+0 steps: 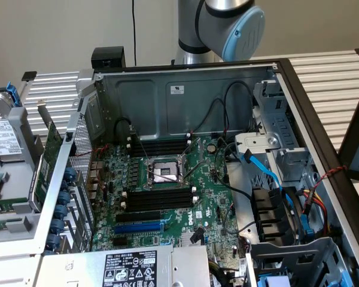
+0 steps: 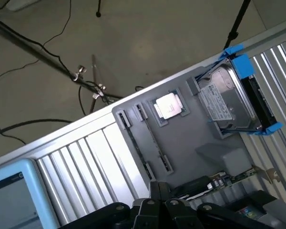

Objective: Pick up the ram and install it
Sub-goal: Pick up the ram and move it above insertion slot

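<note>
While the gripper (image 2: 159, 192) hangs over the gray parts tray (image 2: 186, 126) with its jaws pressed together on nothing, I see the ram (image 2: 137, 148) standing on edge in a narrow groove of that tray. It appears as a thin dark strip just beside the CPU (image 2: 168, 106) and near the hard drive (image 2: 226, 102) in its blue bracket. From the exterior view I see the open computer case (image 1: 185, 101), with black memory slots (image 1: 158, 197) flanking the CPU socket (image 1: 163, 173) on the motherboard (image 1: 209, 197).
</note>
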`<action>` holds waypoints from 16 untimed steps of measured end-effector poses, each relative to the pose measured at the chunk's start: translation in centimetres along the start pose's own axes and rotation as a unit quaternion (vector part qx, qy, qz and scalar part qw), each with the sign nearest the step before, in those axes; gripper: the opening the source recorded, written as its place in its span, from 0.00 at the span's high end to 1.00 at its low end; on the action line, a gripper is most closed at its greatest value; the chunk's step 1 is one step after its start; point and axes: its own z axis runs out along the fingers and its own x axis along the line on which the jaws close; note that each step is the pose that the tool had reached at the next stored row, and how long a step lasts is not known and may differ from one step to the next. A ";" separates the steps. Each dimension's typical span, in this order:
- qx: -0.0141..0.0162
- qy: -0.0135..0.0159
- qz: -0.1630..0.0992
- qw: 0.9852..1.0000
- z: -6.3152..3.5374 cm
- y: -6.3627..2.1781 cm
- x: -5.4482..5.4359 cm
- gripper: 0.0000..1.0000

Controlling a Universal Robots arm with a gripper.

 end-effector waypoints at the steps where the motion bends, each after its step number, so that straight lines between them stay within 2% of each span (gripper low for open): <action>1: 0.000 0.001 -0.009 1.000 0.00 0.00 0.0 0.90; 4: 0.001 0.004 -0.037 0.999 0.01 0.00 0.0 0.90; 7: 0.001 0.007 -0.063 0.998 0.03 0.00 0.0 0.90; 9: 0.001 0.008 -0.081 0.997 0.05 0.00 0.0 0.90; 13: 0.002 0.012 -0.118 0.993 0.07 0.00 0.0 0.90; 14: 0.003 0.012 -0.125 0.992 0.08 0.00 0.0 0.90; 15: 0.006 0.012 -0.130 0.991 0.08 0.00 0.0 0.90; 16: 0.009 0.011 -0.134 0.991 0.10 0.00 0.0 0.90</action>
